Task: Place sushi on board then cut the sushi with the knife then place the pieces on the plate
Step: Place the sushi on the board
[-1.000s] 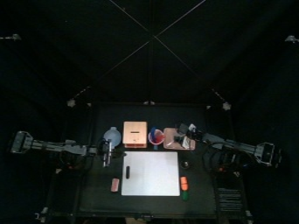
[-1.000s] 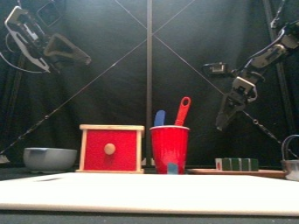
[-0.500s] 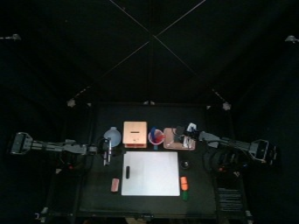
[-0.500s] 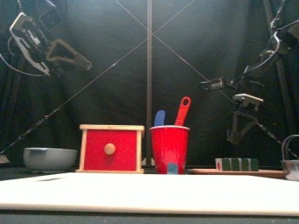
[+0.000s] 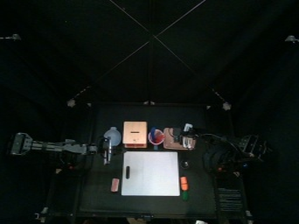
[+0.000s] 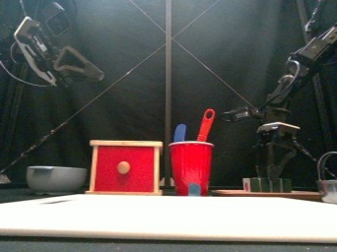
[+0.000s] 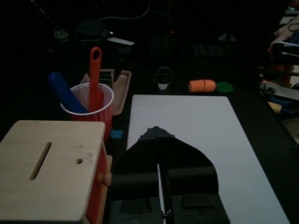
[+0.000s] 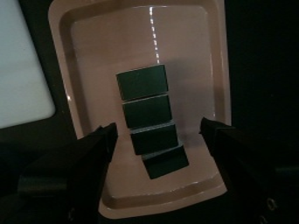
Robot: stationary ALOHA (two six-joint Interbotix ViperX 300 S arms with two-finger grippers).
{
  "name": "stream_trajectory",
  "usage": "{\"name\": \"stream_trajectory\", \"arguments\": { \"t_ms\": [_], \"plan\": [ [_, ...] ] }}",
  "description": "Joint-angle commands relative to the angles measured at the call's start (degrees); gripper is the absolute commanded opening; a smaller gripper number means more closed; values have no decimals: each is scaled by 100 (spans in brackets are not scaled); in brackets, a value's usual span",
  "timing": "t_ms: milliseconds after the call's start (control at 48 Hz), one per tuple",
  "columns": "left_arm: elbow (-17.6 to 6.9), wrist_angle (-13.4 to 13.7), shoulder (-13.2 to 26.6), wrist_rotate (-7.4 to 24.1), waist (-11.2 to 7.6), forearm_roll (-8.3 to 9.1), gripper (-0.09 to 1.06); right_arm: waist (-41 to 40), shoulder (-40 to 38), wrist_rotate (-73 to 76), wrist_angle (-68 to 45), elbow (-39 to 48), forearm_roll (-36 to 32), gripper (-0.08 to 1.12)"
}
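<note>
Sushi roll (image 8: 149,122) between wide jaws on the pink tray (image 8: 140,35)

The right end effector (image 8: 160,147) hangs low over the tray with its jaws spread wide, one on each side of the sushi roll. The roll is a row of four dark green blocks lying lengthwise in the tray, directly under the fingertips. The jaws do not touch the blocks.

Just beside this end effector, toward the middle of the desk (image 5: 100,201), stands the red cup (image 6: 191,165) with the blue knife (image 6: 179,132) and the red knife (image 6: 206,124) upright in it. Past the cup are the wooden box (image 6: 125,167) and, farther off, the blue-grey bowl (image 6: 55,177). The white cutting board (image 5: 152,171) lies in front of the tray, near the end effector. An orange toy (image 7: 202,85) and a green toy (image 7: 225,87) lie off the board's right edge.

The left end effector (image 7: 155,136), jaws drawn together, is held high by the board's left edge, with the box and cup just beside it. Black curtains (image 5: 149,52) close in the back.
</note>
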Motion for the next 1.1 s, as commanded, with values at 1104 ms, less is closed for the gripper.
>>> {"name": "stream_trajectory", "arguments": {
  "t_ms": [1104],
  "plan": [
    [-44, -26, 9, -9, 79, -9, -2, 79, -703, 1169, 246, -158, 1327, 64]
  ]
}}
